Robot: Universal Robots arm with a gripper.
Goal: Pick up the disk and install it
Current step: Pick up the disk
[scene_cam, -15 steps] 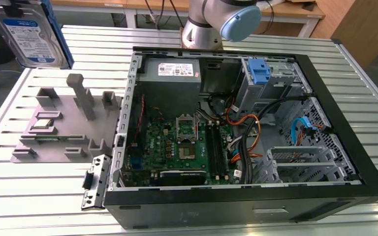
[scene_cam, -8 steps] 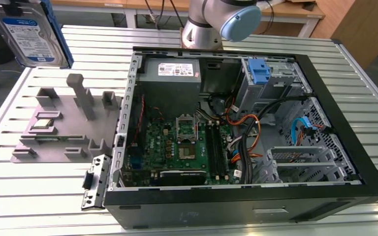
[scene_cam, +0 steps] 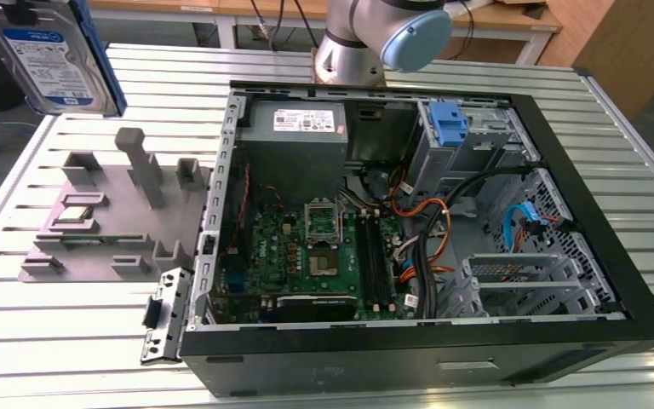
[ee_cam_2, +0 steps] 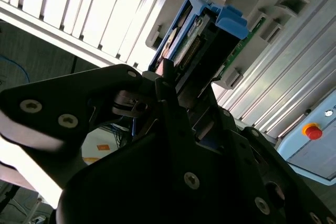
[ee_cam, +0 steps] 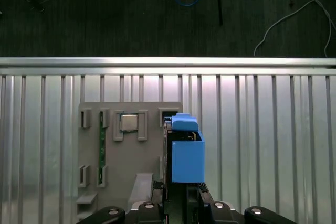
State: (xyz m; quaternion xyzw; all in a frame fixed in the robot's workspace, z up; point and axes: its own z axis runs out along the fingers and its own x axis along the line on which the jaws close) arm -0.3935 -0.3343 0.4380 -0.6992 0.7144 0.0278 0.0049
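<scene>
Black gripper (ee_cam_2: pixel 176 85) clamped shut on silver hard disk in blue plastic carrier (scene_cam: pixel 54 55). Disk held above grey plastic fixture (scene_cam: pixel 100 221), well apart from open black computer case (scene_cam: pixel 418 341).

In the exterior view the top edge of the picture cuts off the upper part of the disk (scene_cam: pixel 54 60), up by the far corner of the surface (scene_cam: pixel 65 341) on the exterior view's left, and it cuts the arm (scene_cam: pixel 350 55) short too. In both wrist views the dark jaws cover the near end of the disk. In the first wrist view it is turned edge-on, so its flat face cannot be seen, and the bottom edge cuts the jaws off.
</scene>
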